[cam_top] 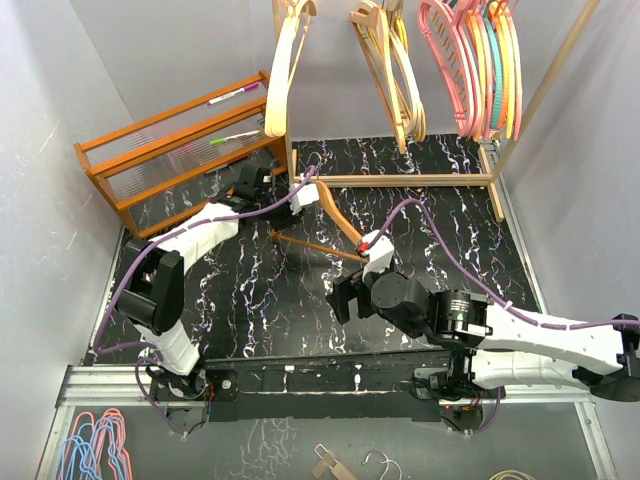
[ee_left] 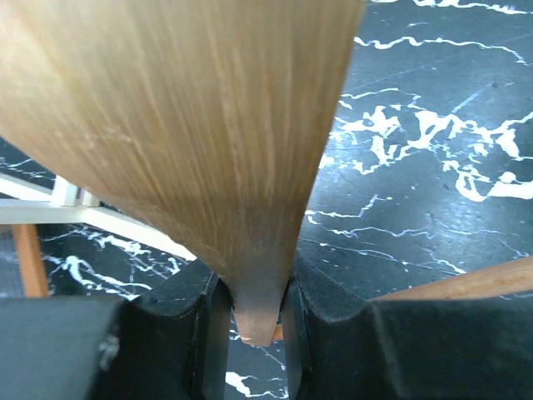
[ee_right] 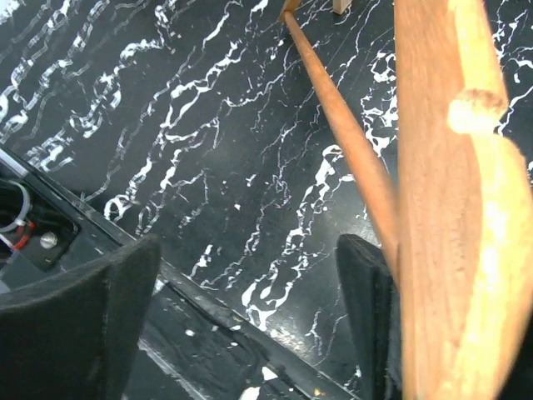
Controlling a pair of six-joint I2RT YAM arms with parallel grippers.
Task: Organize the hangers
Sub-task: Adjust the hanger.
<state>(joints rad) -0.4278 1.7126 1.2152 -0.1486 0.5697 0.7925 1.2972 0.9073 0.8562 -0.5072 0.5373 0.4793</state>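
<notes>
The black marbled table [cam_top: 250, 300] fills the middle of the top view. The pale wooden frame [cam_top: 400, 181] stands at upper centre, its rail carrying the hung hangers [cam_top: 470, 70]: cream and tan to the left, pink, teal, yellow and orange to the right. One wooden hanger [cam_top: 340, 222] is off the rail, at frame centre just below the frame's foot bar, aslant between the two arms. Left gripper [ee_left: 254, 312]: clamped on a tapered end of that hanger, the wood pinched between both pads in the left wrist view. Right gripper [ee_right: 250, 317]: jaws wide apart, nothing between them. The hanger's shoulder and round bar run down the right side of the right wrist view, just beside the right-hand finger; contact cannot be confirmed. Assessment: the step in hand is taking this hanger to the rail, with the load on the left arm alone. The next move calls for the right arm to clear or re-grip. The left must then lift and turn the hanger so that its hook, which I cannot make out here, meets the rail in a gap between the hung groups.
</notes>
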